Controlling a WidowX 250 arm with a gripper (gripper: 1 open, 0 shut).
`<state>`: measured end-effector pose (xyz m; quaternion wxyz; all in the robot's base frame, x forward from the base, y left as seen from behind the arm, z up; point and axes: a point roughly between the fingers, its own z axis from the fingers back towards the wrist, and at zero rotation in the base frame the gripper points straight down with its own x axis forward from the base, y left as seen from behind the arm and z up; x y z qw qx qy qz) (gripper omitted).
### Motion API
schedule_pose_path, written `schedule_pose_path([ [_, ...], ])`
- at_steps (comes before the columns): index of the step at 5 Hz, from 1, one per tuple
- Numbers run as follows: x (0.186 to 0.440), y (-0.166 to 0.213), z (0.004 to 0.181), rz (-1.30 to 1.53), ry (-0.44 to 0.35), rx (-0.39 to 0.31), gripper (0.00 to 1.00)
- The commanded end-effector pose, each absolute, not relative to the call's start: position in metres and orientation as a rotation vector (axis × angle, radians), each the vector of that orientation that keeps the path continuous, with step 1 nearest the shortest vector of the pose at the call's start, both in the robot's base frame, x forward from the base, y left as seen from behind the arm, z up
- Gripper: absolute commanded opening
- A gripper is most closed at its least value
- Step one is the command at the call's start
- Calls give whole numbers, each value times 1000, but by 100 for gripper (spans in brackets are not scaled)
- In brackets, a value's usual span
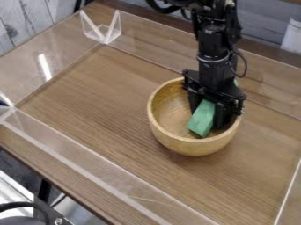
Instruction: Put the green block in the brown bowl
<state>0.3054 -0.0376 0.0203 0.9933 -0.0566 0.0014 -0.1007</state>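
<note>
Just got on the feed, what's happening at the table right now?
The single arm's gripper points straight down into the brown bowl on the wooden table. The green block sits inside the bowl, leaning between the fingers. Whether the jaws are gripping it or have let go can't be told from this view.

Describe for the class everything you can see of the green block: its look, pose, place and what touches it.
The green block is a small, bright green bar with flat faces, matte like painted wood or plastic. It stands tilted, lower end down inside the brown bowl, upper end between the black fingers of the gripper, which points straight down over the bowl. Whether its lower end rests on the bowl's floor cannot be told.
</note>
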Motion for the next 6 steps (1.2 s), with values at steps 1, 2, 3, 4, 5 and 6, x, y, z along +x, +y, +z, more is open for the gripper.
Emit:
schedule_pose_path([
  [1, 292, -26, -8, -166, 93, -104, 0],
  [2, 291, -22, -9, -155, 100, -104, 0],
  [3, 290, -19, -9, -144, 107, -104, 0],
  [4, 288, -16, -10, -134, 114, -104, 0],
  [5, 287, -12, -10, -123, 122, -104, 0],
  [6, 285, -9, -11, -113, 129, -105, 0],
])
